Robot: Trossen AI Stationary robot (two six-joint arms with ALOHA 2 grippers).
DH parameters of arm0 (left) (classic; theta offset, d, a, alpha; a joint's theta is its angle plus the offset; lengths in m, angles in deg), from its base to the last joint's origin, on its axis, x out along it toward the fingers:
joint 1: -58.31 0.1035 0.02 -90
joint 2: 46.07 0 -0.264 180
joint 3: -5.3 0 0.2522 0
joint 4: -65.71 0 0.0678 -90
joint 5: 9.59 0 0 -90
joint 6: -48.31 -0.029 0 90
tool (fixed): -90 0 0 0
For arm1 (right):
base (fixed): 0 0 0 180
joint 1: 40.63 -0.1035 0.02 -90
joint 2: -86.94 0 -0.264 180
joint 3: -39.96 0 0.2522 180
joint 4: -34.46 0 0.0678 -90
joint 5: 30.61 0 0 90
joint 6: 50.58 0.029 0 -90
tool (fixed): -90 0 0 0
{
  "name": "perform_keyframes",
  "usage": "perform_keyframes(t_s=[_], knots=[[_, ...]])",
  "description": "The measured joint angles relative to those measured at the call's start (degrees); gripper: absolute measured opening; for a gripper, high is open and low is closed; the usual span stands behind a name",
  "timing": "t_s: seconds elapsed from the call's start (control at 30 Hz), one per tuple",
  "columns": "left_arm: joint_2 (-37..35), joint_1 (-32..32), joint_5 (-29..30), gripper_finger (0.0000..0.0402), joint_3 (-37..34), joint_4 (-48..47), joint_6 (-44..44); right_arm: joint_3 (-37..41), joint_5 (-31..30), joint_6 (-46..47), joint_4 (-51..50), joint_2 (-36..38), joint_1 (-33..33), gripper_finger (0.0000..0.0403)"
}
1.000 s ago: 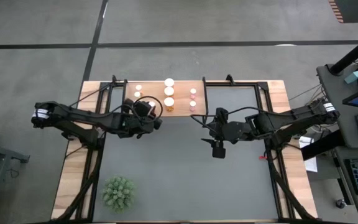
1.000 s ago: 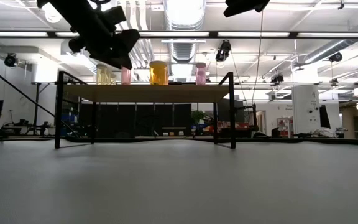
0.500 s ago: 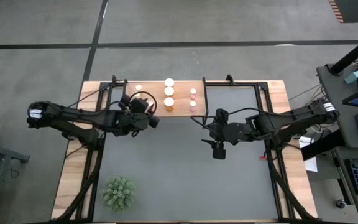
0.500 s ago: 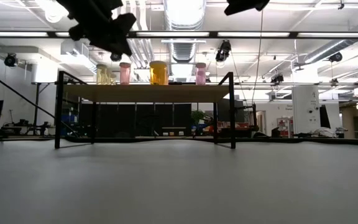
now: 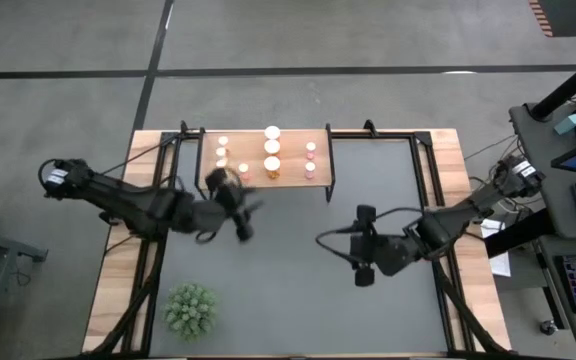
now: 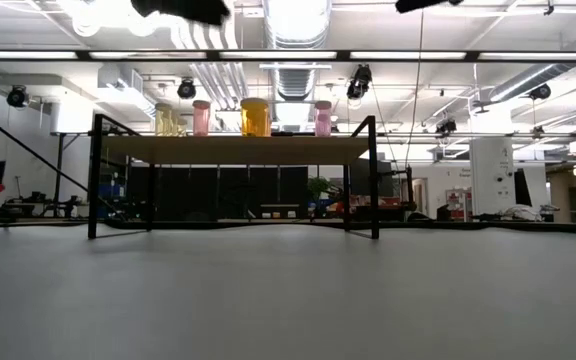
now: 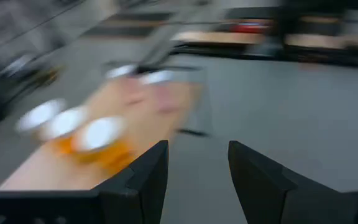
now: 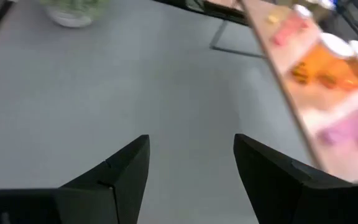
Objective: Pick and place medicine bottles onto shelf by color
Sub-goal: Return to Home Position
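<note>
The wooden shelf (image 5: 290, 172) stands at the table's far middle on thin black legs. Several white-capped medicine bottles stand on it: yellow ones (image 6: 168, 120) at its left, a pink one (image 6: 201, 117) beside them, orange ones (image 5: 271, 148) in the middle and pink ones (image 5: 310, 158) at its right. My left gripper (image 5: 246, 225) hangs open and empty over the table, just near of the shelf's left part; its wrist view (image 7: 197, 180) is blurred. My right gripper (image 5: 363, 272) is open and empty over the table's middle right, as its wrist view (image 8: 191, 180) shows.
A green spiky plant (image 5: 190, 308) stands at the table's near left. Black frame rails (image 5: 446, 290) run along the table's left and right sides. The grey table top between the shelf and the near edge is bare in the low view (image 6: 288, 290).
My left gripper has drawn back from the shelf's near left part toward the table's near edge and has risen. A bottle that it covered now shows standing on the shelf. My right gripper has gone toward the table's near edge.
</note>
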Motion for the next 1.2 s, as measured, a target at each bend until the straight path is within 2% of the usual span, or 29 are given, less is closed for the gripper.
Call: perform_keyframes(t_s=[0.1,0.2,0.3,0.37,0.47,0.63,0.77,0.87,1.07,1.2], knots=[[0.0,-8.1,-2.3,0.0149,-0.1,1.8,-7.6,7.1,2.2,-3.9,13.2,0.0,-1.3,0.0223],[-1.3,-17.0,-0.2,0.014,-0.2,1.9,-13.7,14.6,7.8,-8.7,27.9,0.0,-1.4,0.0223],[-4.0,-24.4,0.4,0.0125,-1.0,3.3,-17.5,20.7,8.8,-14.0,38.2,0.9,-1.2,0.0223],[-5.9,-28.0,0.5,0.011,-3.3,6.0,-19.8,24.4,9.1,-17.4,45.0,1.9,-0.6,0.022],[-8.5,-31.0,1.2,0.0081,-8.9,14.0,-22.9,29.6,13.0,-20.0,55.2,3.9,1.2,0.0214],[-12.9,-30.8,1.0,0.0034,-20.5,29.0,-29.2,37.4,16.2,-21.5,69.4,6.3,4.5,0.0205],[-17.4,-28.4,0.8,0.0005,-30.5,42.2,-34.9,41.9,16.4,-22.2,73.3,9.3,7.4,0.0199],[-22.0,-26.2,0.8,0.0002,-37.0,51.2,-38.0,44.8,18.3,-21.6,73.9,12.6,9.8,0.0192],[-32.3,-21.9,0.9,0.0,-46.4,56.1,-38.3,48.6,25.3,-21.3,75.6,19.1,14.6,0.0182],[-38.4,-20.0,0.9,0.0,-50.7,55.8,-38.4,50.7,27.6,-22.5,75.4,23.5,17.6,0.0182]])
